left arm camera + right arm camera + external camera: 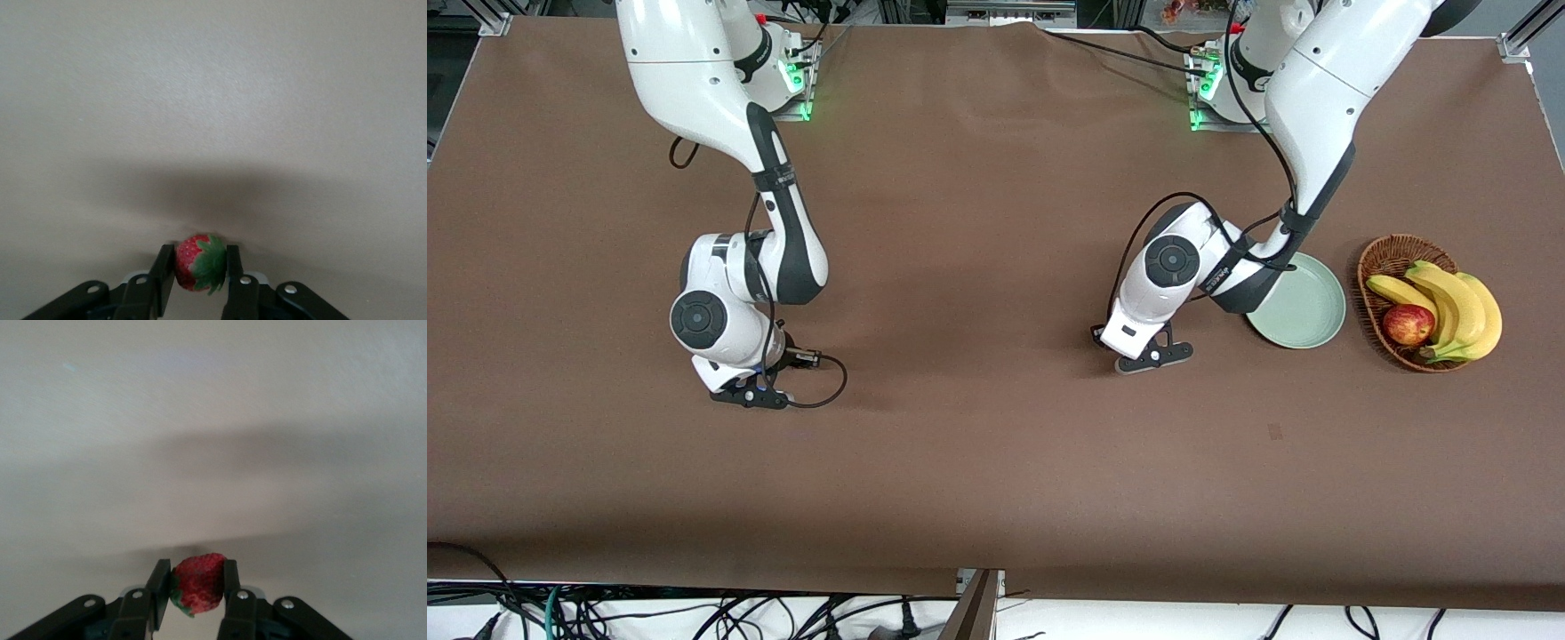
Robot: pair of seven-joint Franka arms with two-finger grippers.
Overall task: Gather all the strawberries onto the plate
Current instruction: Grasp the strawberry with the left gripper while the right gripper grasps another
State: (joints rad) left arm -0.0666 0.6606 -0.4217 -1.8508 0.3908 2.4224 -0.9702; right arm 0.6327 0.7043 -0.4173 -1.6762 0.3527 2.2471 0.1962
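In the left wrist view a red strawberry with a green leafy cap sits pinched between the black fingers of my left gripper. That gripper is low at the brown cloth beside the pale mint-green plate, whose one edge the left arm covers. The right wrist view shows my right gripper shut on a second strawberry. This gripper is low at the cloth toward the right arm's end of the table. Both berries are hidden under the hands in the front view. The visible part of the plate holds nothing.
A brown wicker basket stands beside the plate at the left arm's end, holding a red-yellow apple and yellow bananas. A black cable loops on the cloth by the right gripper.
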